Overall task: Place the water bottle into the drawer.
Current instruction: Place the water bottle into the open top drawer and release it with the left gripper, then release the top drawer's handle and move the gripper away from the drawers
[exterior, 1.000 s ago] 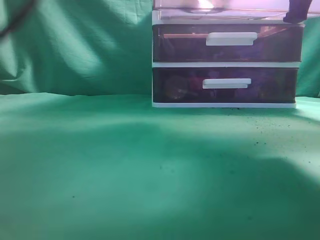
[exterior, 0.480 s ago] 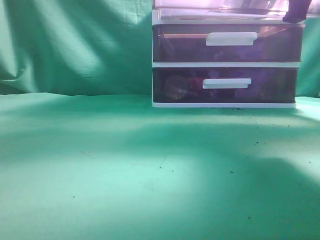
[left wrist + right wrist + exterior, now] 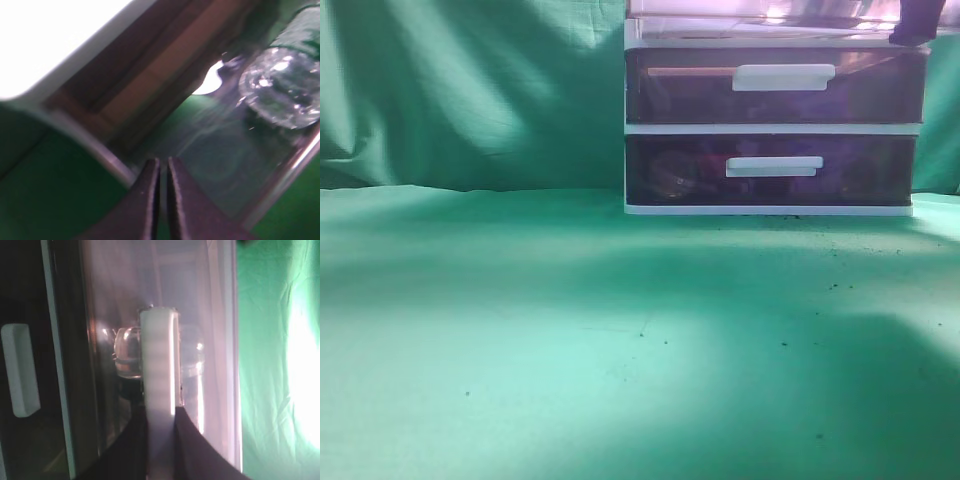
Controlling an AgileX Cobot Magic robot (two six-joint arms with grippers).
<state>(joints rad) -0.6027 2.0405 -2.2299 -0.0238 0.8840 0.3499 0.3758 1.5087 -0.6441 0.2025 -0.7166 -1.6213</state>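
Observation:
The drawer (image 3: 720, 10) shows only as a pale pink strip at the top edge of the exterior view. In the left wrist view it is pulled out (image 3: 286, 169), and the clear water bottle (image 3: 282, 92) lies inside it at the upper right. My left gripper (image 3: 163, 162) is shut and empty, over the drawer's near corner. My right gripper (image 3: 160, 412) is shut on the drawer's white bar handle (image 3: 159, 355). The bottle (image 3: 129, 352) shows blurred through the translucent front (image 3: 215, 340). In the exterior view, the right gripper (image 3: 917, 22) is a dark shape at the top right.
Two darker purple drawers (image 3: 680, 85) (image 3: 670, 170) with white handles sit below in the white-framed unit (image 3: 770, 129). One lower handle (image 3: 20, 370) shows at the left in the right wrist view. Green cloth (image 3: 620, 340) covers the table and backdrop.
The bright glint in the top drawer has shifted from the middle to the right. A dark cable at the top left has left view. Shadows on the cloth have shifted.

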